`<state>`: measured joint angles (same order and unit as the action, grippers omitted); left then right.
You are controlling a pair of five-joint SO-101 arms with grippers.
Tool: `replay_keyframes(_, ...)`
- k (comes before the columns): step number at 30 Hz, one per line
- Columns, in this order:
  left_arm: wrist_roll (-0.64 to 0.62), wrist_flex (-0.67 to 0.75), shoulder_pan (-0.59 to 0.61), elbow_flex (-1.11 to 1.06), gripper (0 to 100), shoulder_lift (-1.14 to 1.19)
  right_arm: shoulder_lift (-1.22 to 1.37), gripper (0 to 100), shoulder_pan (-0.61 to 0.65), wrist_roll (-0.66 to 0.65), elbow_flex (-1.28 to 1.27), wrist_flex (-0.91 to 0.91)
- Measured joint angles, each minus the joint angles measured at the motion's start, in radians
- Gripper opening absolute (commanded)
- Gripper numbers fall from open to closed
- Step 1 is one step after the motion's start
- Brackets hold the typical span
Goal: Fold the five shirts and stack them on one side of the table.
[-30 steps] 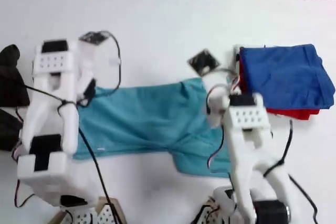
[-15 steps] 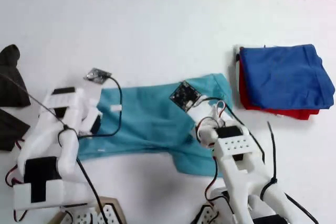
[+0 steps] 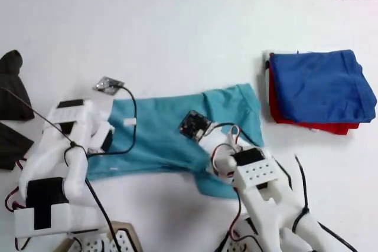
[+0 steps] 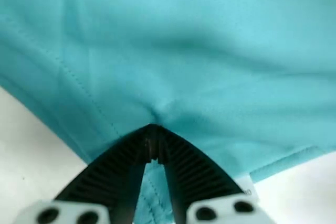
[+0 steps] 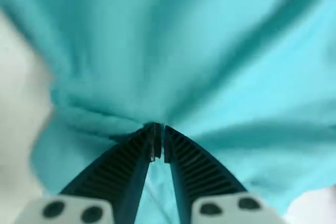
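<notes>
Teal cotton shirt [image 3: 171, 137] lies lengthwise across the middle of the white table [image 3: 177, 28]. It is partly doubled, with a loose flap poking out toward my bases.

Left pincer [image 4: 152, 148]: closed to a point on the shirt's left end, a small pucker of cloth nipped between the tips.

Right pincer [image 5: 157, 140]: likewise clamped on a gathered ridge of teal fabric, toward the shirt's right part.

The two-point hold makes sense. Cloth this limp sags and bunches if carried by one spot, so I judge both ends must travel together to lay a straight crease.

Folded blue shirt [image 3: 322, 84] sits on top of folded red shirt [image 3: 331, 127] at the table's right side. That is the stack, and I judge the teal one goes on it once folded.

Black garments [image 3: 12, 92] wait at the left edge, apart from the teal.
</notes>
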<state>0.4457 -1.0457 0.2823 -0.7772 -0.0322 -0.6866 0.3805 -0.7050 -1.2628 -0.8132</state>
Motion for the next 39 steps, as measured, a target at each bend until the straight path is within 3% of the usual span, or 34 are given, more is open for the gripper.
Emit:
replay_keyframes(11,0.0,0.0,0.0,0.0,3,0.0,-0.43,2.0,0.025,-0.003,-0.02,-0.262)
replay_keyframes(19,0.0,0.0,0.003,0.0,3,0.0,-0.496,2.0,0.021,-0.002,-0.216,0.021)
replay_keyframes(24,0.0,0.0,0.003,0.0,3,0.0,-0.496,2.0,0.021,0.0,-0.293,0.044)
replay_keyframes(29,0.0,0.0,0.003,0.0,3,0.0,-0.505,2.0,0.021,-0.02,-0.279,-0.091)
replay_keyframes(35,0.0,0.0,0.003,0.0,3,0.0,-0.506,2.0,0.021,-0.224,-0.17,-0.379)
replay_keyframes(39,0.0,0.0,0.003,0.0,3,0.003,-0.506,2.0,0.023,-0.298,-0.112,-0.416)
